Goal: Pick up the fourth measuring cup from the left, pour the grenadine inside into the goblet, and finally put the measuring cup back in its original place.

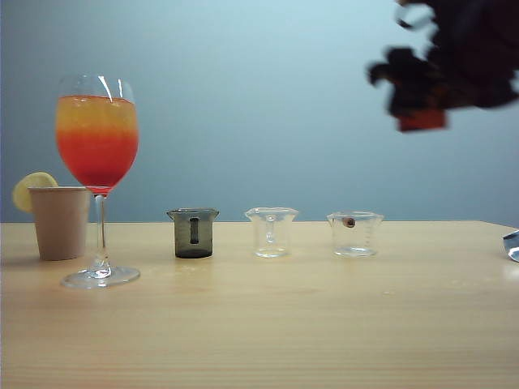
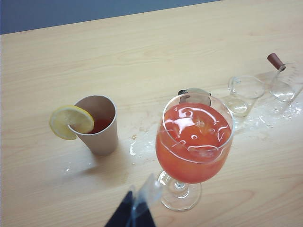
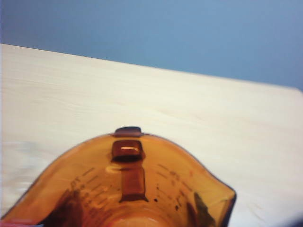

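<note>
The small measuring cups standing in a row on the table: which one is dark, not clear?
The smoky dark-grey measuring cup, leftmost of the three and nearest the tall stemmed goblet; the other two cups are clear.

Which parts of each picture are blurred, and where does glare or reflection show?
Exterior view: the right gripper, high up with the measuring cup, is smeared by motion blur; the goblet stays sharp. Left wrist view: glare streaks the drink's surface. Right wrist view: the cup is soft, too close to focus.

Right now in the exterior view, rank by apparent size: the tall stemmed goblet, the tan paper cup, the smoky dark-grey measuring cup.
1. Tall stemmed goblet
2. Tan paper cup
3. Smoky dark-grey measuring cup
</note>
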